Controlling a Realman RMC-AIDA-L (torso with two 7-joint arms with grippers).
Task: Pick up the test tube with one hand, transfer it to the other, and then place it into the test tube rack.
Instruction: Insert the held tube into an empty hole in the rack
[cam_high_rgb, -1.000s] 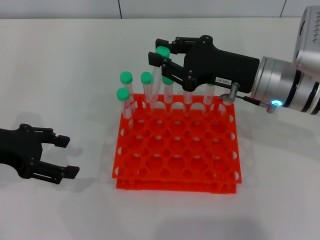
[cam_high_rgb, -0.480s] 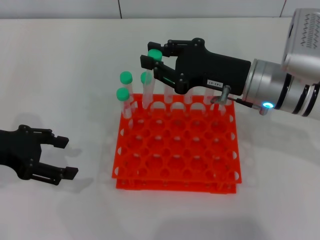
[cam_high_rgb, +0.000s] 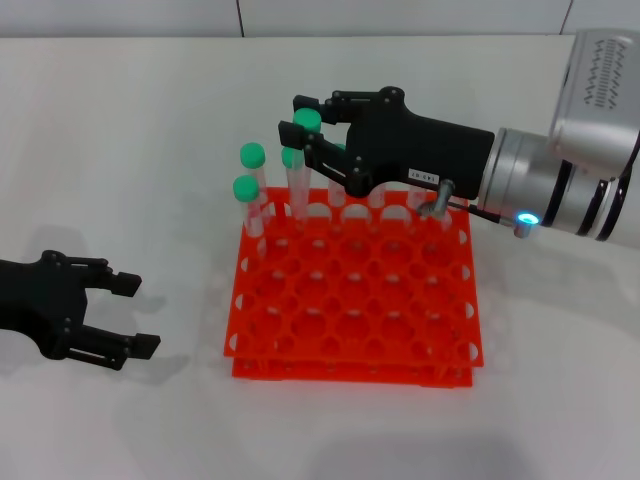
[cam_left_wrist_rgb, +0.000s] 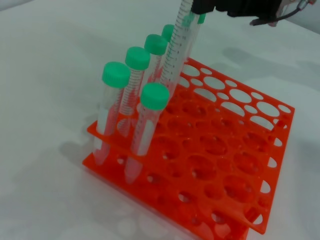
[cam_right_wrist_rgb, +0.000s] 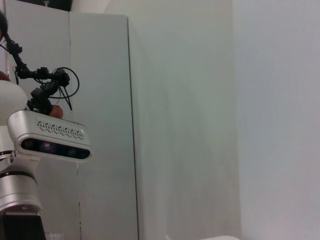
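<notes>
My right gripper (cam_high_rgb: 298, 119), black with a white label and a blue light on its wrist, is shut on a test tube (cam_high_rgb: 309, 121) just below its green cap. It holds the tube tilted over the back left of the orange-red rack (cam_high_rgb: 400, 330), with the tube's lower end down at the back row of holes. In the left wrist view the held tube (cam_left_wrist_rgb: 176, 50) slants down behind other green-capped tubes (cam_left_wrist_rgb: 148, 96), under the right gripper (cam_left_wrist_rgb: 235, 7). My left gripper (cam_high_rgb: 140, 314) is held open and empty above the table, left of the rack.
Several other green-capped tubes (cam_high_rgb: 252, 154) stand in the rack's back left holes. The rack (cam_left_wrist_rgb: 225, 150) has many unfilled holes toward the front and right. The white table (cam_high_rgb: 150, 130) surrounds it. The right wrist view shows a wall, a camera head (cam_right_wrist_rgb: 50, 137), parts of a robot arm and a black jointed mount with cables.
My right gripper has moved only very slightly left and down with the tube, keeping its lower end at the rack's back row. The left gripper has not moved.
</notes>
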